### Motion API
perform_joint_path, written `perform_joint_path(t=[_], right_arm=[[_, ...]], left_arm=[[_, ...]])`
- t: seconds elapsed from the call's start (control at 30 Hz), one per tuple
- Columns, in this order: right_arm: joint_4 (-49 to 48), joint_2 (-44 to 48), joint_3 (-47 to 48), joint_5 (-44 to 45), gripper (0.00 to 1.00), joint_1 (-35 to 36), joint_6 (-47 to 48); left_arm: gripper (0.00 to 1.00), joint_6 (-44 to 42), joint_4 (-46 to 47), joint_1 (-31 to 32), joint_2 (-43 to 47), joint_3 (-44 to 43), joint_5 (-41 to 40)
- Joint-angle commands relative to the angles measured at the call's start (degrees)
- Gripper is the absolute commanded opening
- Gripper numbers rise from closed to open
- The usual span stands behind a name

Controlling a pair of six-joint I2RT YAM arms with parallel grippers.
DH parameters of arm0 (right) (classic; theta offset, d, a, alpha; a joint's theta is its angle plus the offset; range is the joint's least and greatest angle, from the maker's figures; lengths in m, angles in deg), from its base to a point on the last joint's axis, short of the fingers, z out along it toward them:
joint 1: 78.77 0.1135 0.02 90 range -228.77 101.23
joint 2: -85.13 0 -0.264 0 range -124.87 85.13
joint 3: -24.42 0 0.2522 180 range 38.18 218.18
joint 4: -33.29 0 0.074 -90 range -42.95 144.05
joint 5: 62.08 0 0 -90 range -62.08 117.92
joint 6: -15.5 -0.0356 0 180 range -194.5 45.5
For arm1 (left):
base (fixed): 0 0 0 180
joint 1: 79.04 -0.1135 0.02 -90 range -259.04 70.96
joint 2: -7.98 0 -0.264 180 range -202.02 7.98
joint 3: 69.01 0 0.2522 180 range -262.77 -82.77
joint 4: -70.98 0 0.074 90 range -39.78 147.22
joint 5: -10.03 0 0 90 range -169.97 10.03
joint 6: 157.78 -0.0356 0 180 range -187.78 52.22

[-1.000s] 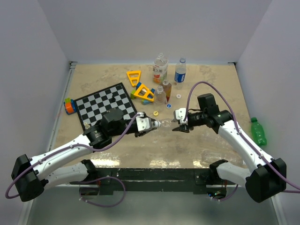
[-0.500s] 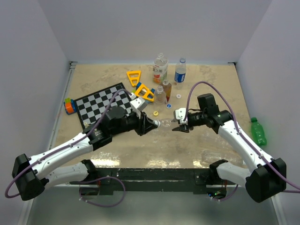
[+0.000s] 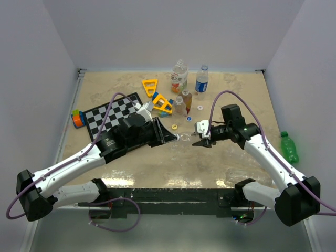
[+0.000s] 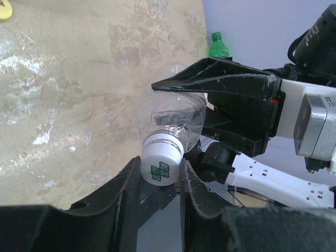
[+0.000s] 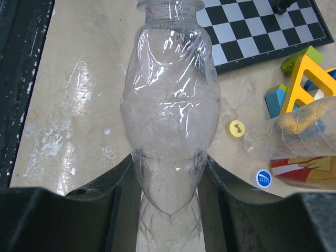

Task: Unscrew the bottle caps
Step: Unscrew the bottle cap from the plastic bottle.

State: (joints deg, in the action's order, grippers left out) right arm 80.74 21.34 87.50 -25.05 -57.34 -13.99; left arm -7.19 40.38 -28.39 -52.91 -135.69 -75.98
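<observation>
Left tool (image 4: 157, 167): clamping tight on the white cap (image 4: 161, 159), pinching it from both sides.
White cap: sitting fully down on the neck of the clear bottle (image 5: 170, 100), showing no gap at the thread; pointing left, toward the left wrist.
Clear bottle: hanging tilted, cap end higher, in the air above the bench (image 4: 63, 79), bridging the two tools near the bench centre.
Right tool (image 5: 170, 168): gripping the bottle's lower body, fingers held partly apart by it, bracing it against rotation.
Step in hand: judging by the left tool's changed angle, making the unscrewing turn, loosening not yet showing.
Next move: calling for opening the left tool to let go of the cap, counter-holding with the right tool, then gripping the cap again for another twist.
</observation>
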Motion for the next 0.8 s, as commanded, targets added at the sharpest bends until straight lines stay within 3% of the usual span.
perform_joint_path(t=[0.0, 0.37, 0.63, 0.77], right_arm=[[0.7, 0.9, 0.5, -0.9, 0.13, 0.2, 0.4], [0.6, 1.1, 0.5, -0.8, 0.13, 0.2, 0.5], [0.5, 1.0, 0.4, -0.8, 0.13, 0.2, 0.5], [0.5, 1.0, 0.4, -0.7, 0.13, 0.1, 0.5]], left_arm=[[0.00, 8.8, 0.2, -0.8, 2.1, -2.0, -1.3], [0.00, 12.9, -0.3, -2.6, 4.4, 0.9, -2.9], [0.00, 10.2, 0.9, -4.6, 4.5, 2.7, -1.5], [0.18, 8.0, 3.5, -4.6, 3.6, 3.5, 0.7]])
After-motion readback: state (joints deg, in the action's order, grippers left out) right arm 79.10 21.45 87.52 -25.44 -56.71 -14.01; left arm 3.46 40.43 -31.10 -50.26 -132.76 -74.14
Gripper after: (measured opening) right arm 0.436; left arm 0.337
